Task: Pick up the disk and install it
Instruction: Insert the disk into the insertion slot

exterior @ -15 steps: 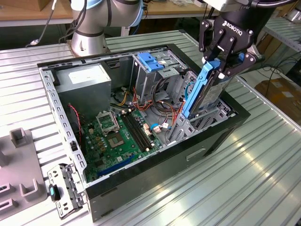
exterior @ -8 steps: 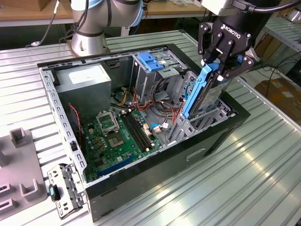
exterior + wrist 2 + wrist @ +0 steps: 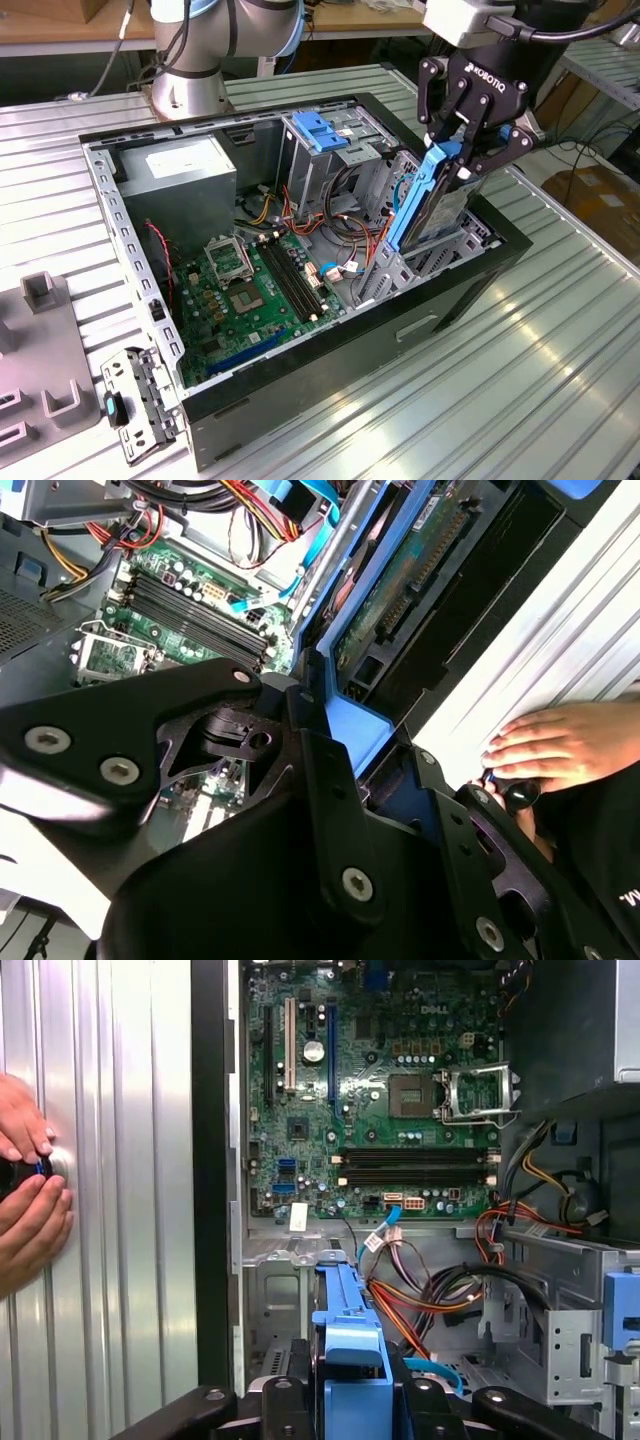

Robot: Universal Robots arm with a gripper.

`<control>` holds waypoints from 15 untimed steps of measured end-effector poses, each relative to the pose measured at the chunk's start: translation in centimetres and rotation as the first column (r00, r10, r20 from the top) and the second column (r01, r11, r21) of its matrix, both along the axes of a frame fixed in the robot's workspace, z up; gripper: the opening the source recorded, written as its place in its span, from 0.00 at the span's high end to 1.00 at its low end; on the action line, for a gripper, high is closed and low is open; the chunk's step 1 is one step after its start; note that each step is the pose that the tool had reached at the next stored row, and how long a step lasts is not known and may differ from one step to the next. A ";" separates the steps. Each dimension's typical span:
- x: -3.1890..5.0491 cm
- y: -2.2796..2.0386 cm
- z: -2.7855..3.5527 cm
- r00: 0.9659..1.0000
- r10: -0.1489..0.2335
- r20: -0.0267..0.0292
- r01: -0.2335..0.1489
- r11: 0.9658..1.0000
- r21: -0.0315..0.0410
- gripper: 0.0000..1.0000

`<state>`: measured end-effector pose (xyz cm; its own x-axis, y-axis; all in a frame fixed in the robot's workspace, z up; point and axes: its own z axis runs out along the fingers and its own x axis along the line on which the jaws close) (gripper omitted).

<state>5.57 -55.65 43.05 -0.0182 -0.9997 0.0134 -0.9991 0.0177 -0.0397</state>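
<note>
The disk (image 3: 432,200), a flat, dark rectangular hard drive framed by bright blue plastic rails, hangs on edge and tilted. Its lower end is at the mouth of the grey metal drive bay (image 3: 440,258), at the exterior view's right end of the open black computer case (image 3: 300,395). The black gripper (image 3: 472,150) pinches its upper end, fingers pressed against both sides, probably so the rails can line up with the bay's guides. In the second wrist view, a person's hand (image 3: 560,745) rests on the ribbed metal table (image 3: 570,620), outside the case.
</note>
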 end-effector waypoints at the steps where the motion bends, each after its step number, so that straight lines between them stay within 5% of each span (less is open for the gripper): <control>1: 0.01 0.00 -0.13 1.000 0.000 0.000 0.000 1.000 0.000 0.63; 15: 0.12 0.00 -2.09 1.000 0.000 0.000 0.000 1.000 0.000 0.63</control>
<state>5.69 -55.65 40.96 -0.0182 -0.9997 0.0134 -0.9991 0.0177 -0.0394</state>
